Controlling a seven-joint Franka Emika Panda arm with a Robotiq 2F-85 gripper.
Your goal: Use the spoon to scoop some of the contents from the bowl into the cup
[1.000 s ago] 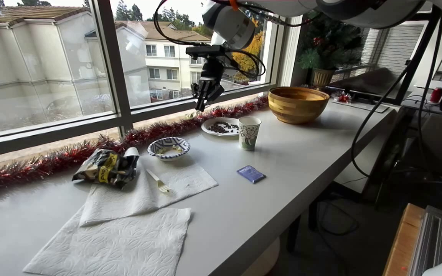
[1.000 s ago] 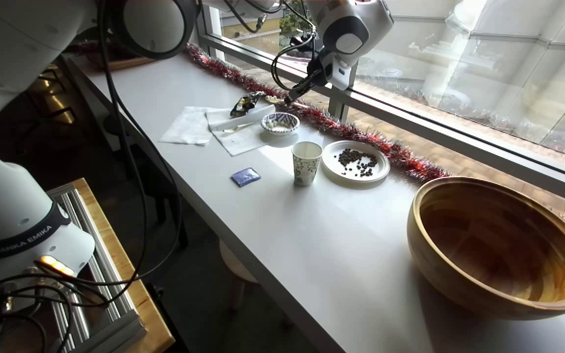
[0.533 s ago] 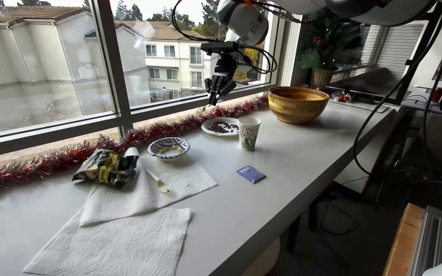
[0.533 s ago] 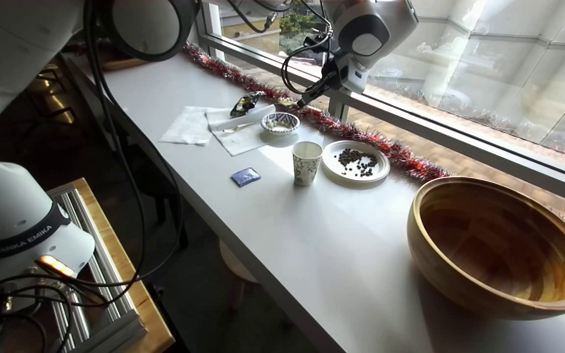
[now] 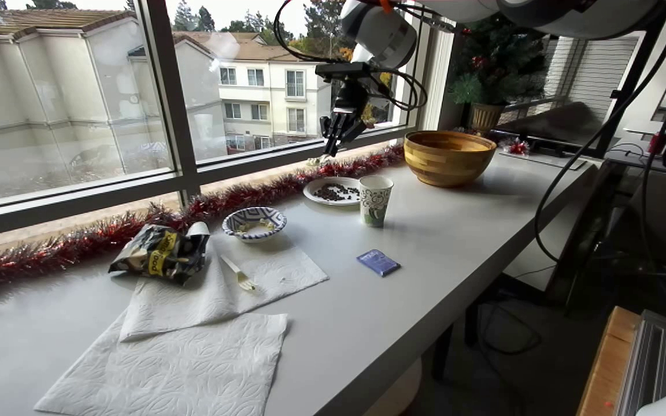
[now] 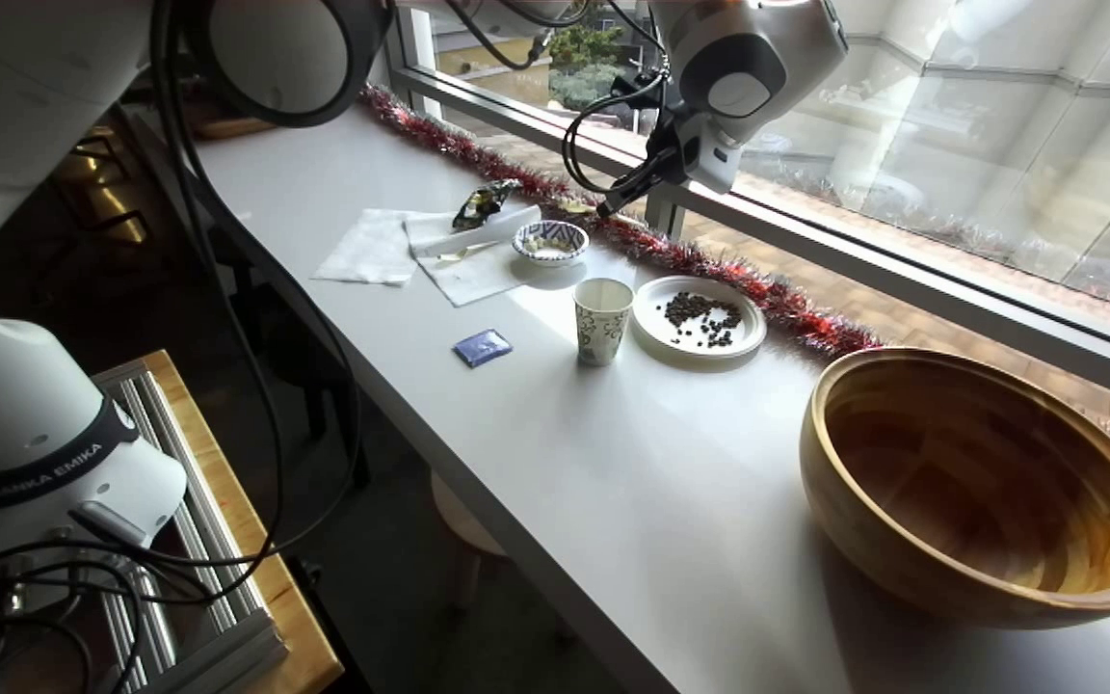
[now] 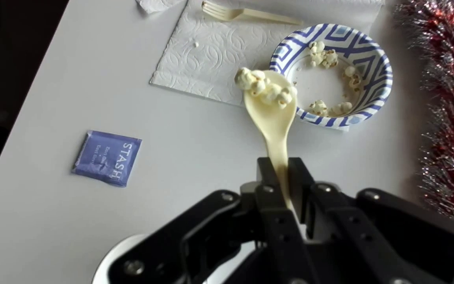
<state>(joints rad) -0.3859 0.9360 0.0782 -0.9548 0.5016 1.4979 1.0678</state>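
Observation:
My gripper [image 7: 277, 162] is shut on the handle of a cream spoon [image 7: 276, 122], whose head carries several pieces of popcorn. The spoon points away from the fingers, above the table. In the wrist view its head overlaps the near edge of the bowl [image 7: 384, 79], a blue-and-white patterned one with some popcorn left inside. The cup [image 5: 375, 202], white with a swirl print, stands upright on the table; my gripper [image 5: 331, 155] hangs higher, toward the window from it. At the bottom of the wrist view a white rim, apparently the cup's [image 7: 118, 254], is partly covered by the gripper.
A white plate [image 6: 647, 333] of dark beans sits beside the cup. A big wooden bowl [image 6: 830, 501], a blue tea sachet [image 7: 106, 157], a fork [image 7: 266, 16] on paper towels [image 5: 165, 370] and a snack bag [image 5: 162, 254] share the table. Red tinsel [image 7: 447, 130] lines the window.
In both exterior views the gripper has moved right with the spoon, away from the patterned bowl and toward the plate and cup side. It stays high. The table objects have not moved.

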